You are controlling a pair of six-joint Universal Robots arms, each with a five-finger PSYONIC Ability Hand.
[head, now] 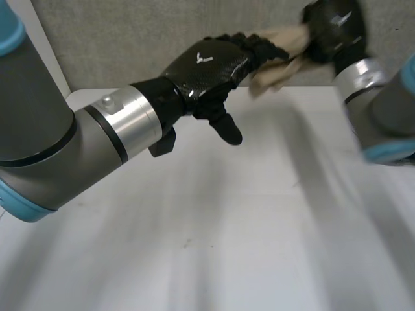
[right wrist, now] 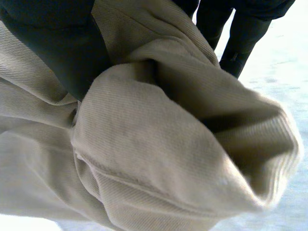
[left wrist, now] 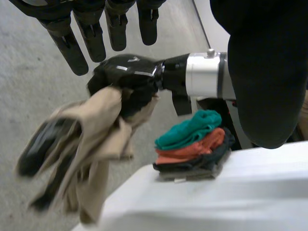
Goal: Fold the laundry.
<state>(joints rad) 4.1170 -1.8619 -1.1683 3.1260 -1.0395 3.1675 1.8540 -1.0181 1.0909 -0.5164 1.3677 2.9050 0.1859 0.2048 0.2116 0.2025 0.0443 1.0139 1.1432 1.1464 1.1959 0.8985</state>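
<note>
Above the far edge of the worktop (head: pixel 227 246), at about one o'clock in the head view, the right robot hand (head: pixel 334 29) is raised off the surface. Its fingers and thumb are curled tight round a bunched beige cloth (head: pixel 280 68). The right wrist view shows the thumb pressed into the ribbed fabric and the fingers closing over the folds on the other side. The cloth is in the air, drooping from the fist in loose folds.

The left robot hand (head: pixel 207 65) reaches in from nine o'clock toward twelve, back uppermost, with its fingertips close to the near end of the cloth. I cannot tell whether they touch it. In the left wrist view its fingers are straight and spread, and they hold nothing.

A stack of folded clothes (left wrist: pixel 192 144) sits at a corner of the worktop, apart from the cloth. It has teal on top, then orange, then dark pieces.
</note>
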